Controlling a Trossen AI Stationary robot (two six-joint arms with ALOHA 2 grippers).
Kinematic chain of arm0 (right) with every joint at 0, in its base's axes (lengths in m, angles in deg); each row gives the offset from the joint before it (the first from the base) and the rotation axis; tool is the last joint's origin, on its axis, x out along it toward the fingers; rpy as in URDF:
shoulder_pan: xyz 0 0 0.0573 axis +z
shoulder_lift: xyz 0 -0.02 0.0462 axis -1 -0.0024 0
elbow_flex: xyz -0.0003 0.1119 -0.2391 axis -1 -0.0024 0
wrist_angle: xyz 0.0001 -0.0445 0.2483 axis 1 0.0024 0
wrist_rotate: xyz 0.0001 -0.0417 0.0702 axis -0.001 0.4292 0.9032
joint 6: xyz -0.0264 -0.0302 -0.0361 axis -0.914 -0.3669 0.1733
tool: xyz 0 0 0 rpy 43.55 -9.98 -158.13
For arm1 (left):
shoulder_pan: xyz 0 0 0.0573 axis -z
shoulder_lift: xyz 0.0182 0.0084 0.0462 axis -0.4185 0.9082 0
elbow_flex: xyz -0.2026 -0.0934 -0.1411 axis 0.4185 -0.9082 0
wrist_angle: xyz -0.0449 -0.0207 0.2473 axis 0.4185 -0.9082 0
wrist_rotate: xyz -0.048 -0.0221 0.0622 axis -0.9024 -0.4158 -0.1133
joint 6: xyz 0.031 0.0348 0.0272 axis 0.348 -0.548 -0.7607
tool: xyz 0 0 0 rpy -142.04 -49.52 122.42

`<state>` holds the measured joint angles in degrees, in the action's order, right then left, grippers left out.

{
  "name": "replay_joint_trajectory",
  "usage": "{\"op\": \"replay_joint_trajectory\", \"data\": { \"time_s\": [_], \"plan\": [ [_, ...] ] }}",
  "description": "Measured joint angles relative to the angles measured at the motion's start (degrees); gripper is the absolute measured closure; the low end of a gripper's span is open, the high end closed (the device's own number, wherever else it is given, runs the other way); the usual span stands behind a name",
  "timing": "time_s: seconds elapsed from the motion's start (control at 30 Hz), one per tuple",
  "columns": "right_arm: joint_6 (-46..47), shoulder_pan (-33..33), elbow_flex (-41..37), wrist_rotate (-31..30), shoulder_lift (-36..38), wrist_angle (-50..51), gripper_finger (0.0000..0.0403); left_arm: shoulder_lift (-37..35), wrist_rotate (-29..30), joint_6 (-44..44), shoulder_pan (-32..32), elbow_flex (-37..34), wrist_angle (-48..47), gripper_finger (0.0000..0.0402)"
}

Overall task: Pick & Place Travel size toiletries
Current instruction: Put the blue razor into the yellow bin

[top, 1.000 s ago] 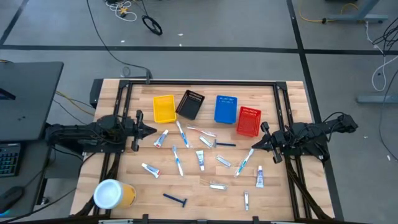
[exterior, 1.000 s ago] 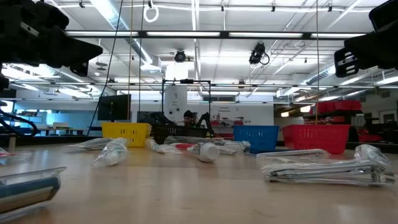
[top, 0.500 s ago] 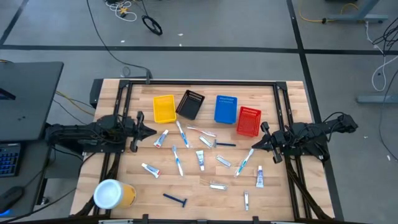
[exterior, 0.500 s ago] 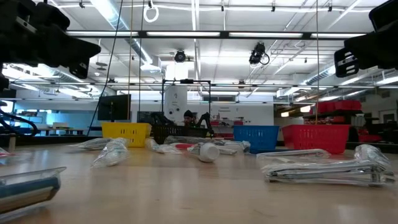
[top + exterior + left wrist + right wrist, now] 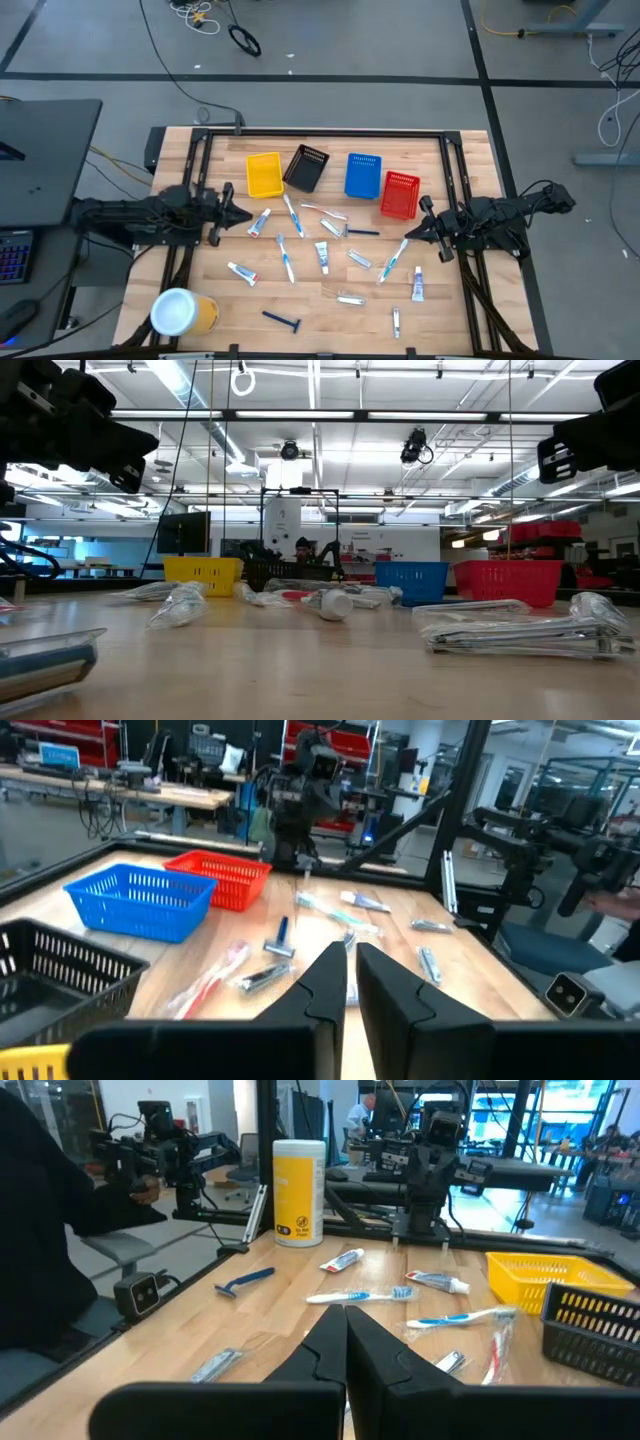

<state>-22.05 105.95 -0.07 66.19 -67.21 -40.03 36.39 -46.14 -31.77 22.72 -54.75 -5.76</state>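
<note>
The travel size toiletries (image 5: 322, 256) lie scattered mid-table, in front of four baskets (image 5: 347, 174); in the low view their wrappers blur together. The left gripper (image 5: 243, 212) hangs above the table's left edge, empty, fingers a narrow slit apart. The right gripper (image 5: 411, 233), pressed closed and empty, waits opposite.

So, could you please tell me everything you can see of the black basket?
The black basket is a small rectangular mesh bin, plastic by its look, and appears empty. It sits at the table's far side, turned at an angle, between the yellow basket and blue basket, very close to the yellow one. Neither end effector touches it.
</note>
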Motion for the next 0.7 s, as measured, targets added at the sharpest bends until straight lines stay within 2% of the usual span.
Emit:
{"op": "replay_joint_trajectory", "data": {
  "time_s": [0.17, 0.3, 0.53, 0.7],
  "plan": [
    [-1.0, 0.0, 0.0, -0.3, 0.0, -0.8, 0.0402, 5.3, 0.4, 0.1, 0.0, 0.0, 1.9, 0.0328],
    [2.1, 0.0, 0.0, -0.3, 0.0, -4.1, 0.0402, 11.0, -0.2, -0.7, 0.0, 0.0, 7.3, 0.0313],
    [3.1, 0.0, 0.0, -0.3, 0.0, -11.0, 0.0402, 20.7, -4.8, -2.1, 0.3, 0.0, 20.7, 0.0308],
    [3.1, 0.0, 0.0, -0.5, 0.0, -14.9, 0.0402, 27.3, -5.4, -1.0, 2.3, 0.2, 24.1, 0.031]
  ]
}}
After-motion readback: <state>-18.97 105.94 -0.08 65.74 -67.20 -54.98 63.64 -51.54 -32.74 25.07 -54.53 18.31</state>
